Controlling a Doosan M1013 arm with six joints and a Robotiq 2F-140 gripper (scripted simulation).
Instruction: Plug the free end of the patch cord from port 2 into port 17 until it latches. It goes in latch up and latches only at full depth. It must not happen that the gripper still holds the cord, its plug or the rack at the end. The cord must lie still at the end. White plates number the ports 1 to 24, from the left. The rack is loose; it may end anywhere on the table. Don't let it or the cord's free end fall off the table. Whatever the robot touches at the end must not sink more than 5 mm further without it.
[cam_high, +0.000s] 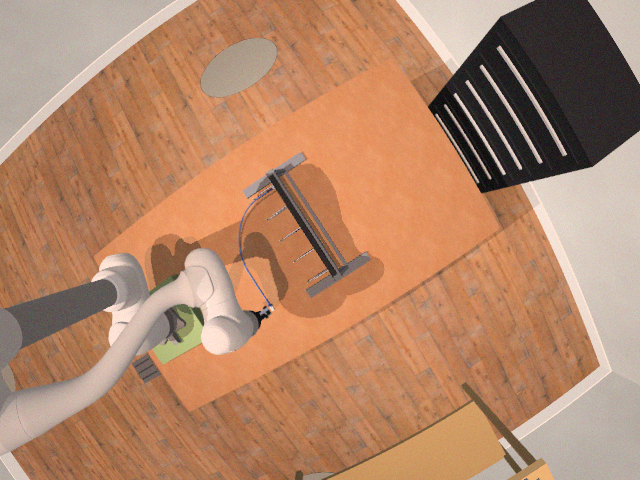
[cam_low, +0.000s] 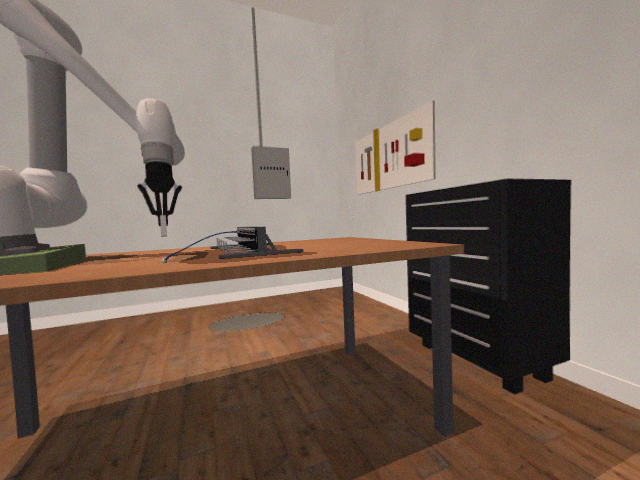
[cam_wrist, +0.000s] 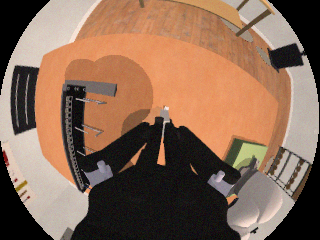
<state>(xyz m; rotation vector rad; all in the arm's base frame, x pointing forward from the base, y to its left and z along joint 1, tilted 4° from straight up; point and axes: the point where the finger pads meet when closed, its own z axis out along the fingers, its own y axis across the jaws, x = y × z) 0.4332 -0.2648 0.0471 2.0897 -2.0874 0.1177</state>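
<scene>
The rack stands on its feet on the table. The blue patch cord arcs from the rack's far-left end in the top view to the tabletop. Its free end, a small pale plug, lies on the table. My gripper is shut and empty, pointing down, clearly above the plug. In the wrist view the fingertips hide most of the plug and the cord beside it. Port numbers are too small to read.
Thin cable bars stick out from the rack's front toward the arm's side. The green base block sits under the arm. A black drawer cabinet stands beyond the table's far end.
</scene>
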